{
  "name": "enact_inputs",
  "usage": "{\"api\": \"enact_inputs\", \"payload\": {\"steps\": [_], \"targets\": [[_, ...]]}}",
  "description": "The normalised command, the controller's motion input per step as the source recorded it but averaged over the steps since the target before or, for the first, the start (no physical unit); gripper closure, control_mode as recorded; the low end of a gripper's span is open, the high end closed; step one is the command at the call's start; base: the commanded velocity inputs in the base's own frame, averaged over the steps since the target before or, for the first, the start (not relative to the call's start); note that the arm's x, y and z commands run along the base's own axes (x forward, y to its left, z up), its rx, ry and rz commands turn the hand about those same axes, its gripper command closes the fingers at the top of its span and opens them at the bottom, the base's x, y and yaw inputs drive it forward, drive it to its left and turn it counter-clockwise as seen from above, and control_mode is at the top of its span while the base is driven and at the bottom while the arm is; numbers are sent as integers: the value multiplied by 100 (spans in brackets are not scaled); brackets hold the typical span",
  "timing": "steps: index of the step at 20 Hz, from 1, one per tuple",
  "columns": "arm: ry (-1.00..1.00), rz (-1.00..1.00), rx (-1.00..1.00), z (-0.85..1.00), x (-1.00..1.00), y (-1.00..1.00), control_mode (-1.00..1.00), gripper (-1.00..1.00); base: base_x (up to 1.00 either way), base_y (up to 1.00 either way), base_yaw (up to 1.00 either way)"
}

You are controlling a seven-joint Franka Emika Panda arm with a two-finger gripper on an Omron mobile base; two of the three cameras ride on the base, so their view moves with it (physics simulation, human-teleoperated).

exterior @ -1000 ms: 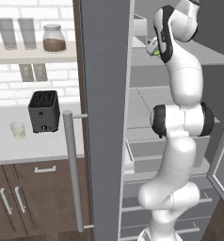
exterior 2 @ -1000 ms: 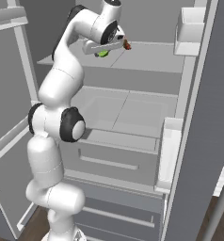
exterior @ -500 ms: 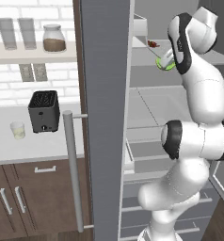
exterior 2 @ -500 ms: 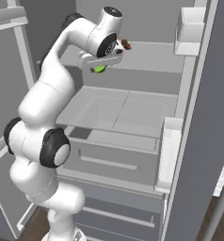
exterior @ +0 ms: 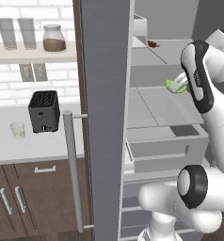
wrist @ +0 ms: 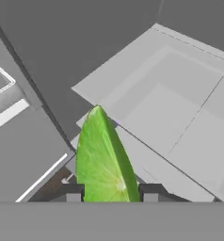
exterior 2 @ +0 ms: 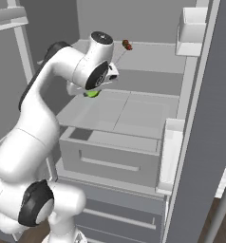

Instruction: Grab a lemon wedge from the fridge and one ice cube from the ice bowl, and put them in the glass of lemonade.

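Note:
My gripper (wrist: 111, 193) is shut on the lemon wedge (wrist: 104, 162), a yellow-green slice standing up between the two dark fingertips (wrist: 71, 192). The gripper (exterior: 177, 84) holds the wedge (exterior: 172, 86) in the air in front of the fridge's middle shelf (exterior 2: 129, 111), just outside the open compartment. From the right, the wedge (exterior 2: 91, 94) peeks out under the hand (exterior 2: 97, 88). The fridge door (exterior: 104, 117) stands open to my left. The glass of lemonade (exterior: 18, 130) sits on the counter left of the black toaster (exterior: 44, 110). The ice bowl and ice cube are out of view.
A small red-brown item (exterior 2: 127, 45) lies on the fridge's upper shelf. A grey drawer (exterior 2: 110, 159) sticks out below the middle shelf. Door bins (exterior 2: 191, 31) hang on the right door. Two tall glasses (exterior: 8, 33) and a jar (exterior: 53, 38) stand on the wall shelf.
The arm has drawn back from the upper shelf and come down to middle-shelf height, carrying the wedge out toward the fridge's front. The grip has stayed the same.

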Motion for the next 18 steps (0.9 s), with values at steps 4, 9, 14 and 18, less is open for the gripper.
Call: {"api": "enact_inputs", "payload": {"steps": [4, 9, 14, 18], "targets": [[15, -43, -5, -50, -65, 0, -100, 100, 0, 0, 0], [12, -64, -1, -24, -54, -2, -100, 100, 0, 0, 0], [1, -69, 8, 4, -47, -18, -100, 100, 0, 0, 0], [-1, -27, 27, 6, -59, -47, -100, 100, 0, 0, 0]]}}
